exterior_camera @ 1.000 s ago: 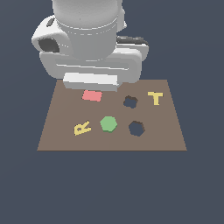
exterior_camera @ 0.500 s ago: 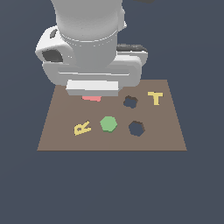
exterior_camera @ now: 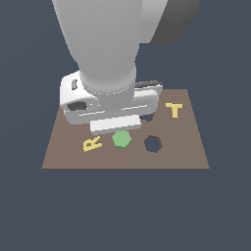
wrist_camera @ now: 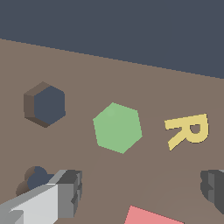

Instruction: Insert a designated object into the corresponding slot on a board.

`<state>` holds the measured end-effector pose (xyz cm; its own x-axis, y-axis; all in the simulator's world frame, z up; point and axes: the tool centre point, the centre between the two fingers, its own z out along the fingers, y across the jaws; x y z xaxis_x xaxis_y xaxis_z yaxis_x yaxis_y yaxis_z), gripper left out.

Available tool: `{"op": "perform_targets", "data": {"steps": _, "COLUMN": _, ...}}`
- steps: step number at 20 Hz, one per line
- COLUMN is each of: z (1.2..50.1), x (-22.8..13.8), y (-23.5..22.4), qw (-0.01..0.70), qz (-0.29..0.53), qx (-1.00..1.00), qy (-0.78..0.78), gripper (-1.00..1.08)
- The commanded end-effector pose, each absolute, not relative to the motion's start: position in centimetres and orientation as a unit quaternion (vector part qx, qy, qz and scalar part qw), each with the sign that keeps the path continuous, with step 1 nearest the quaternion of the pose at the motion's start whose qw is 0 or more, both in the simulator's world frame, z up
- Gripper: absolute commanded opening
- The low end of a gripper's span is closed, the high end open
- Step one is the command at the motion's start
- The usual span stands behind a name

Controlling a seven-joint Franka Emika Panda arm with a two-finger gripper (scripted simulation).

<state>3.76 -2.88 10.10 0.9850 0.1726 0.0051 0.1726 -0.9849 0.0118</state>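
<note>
Green flat hexagonal block lies flat on the brown square board, roughly mid-board toward its near edge, btwn the yellow R and the dark hexagon-shaped slot, apart from both. Grey claw hangs w/ fingers spread wide, gripping nothing. In the wrist view the block sits off the line btwn the fingertips, on the side away from the pink rectangle; judged next: shift that way, then descend astride it

Two yellow letters, two dark holes.
</note>
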Motion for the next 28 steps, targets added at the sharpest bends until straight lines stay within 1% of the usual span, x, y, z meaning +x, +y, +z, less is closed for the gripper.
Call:
{"op": "perform_targets", "data": {"steps": 1, "z": 8.5, "x": 4.5, "y": -2.4, "qw": 0.003, "qz": 0.002, "qx": 0.993, "qy": 0.115, "gripper": 1.0}}
{"op": "perform_targets", "data": {"steps": 10, "z": 5.3, "x": 6.2, "y": -1.3, "qw": 0.0, "qz": 0.0, "qx": 0.985, "qy": 0.175, "gripper": 1.0}}
{"op": "perform_targets", "data": {"steps": 17, "z": 4.9, "x": 6.2, "y": -1.2, "qw": 0.0, "qz": 0.0, "qx": 0.984, "qy": 0.179, "gripper": 1.0}}
{"op": "perform_targets", "data": {"steps": 25, "z": 3.0, "x": 6.3, "y": -1.1, "qw": 0.0, "qz": 0.0, "qx": 0.983, "qy": 0.182, "gripper": 1.0}}
{"op": "perform_targets", "data": {"steps": 26, "z": 3.0, "x": 6.3, "y": -1.1, "qw": 0.0, "qz": 0.0, "qx": 0.983, "qy": 0.182, "gripper": -1.0}}
{"op": "perform_targets", "data": {"steps": 28, "z": 3.0, "x": 6.3, "y": -1.1, "qw": 0.0, "qz": 0.0, "qx": 0.983, "qy": 0.182, "gripper": -1.0}}
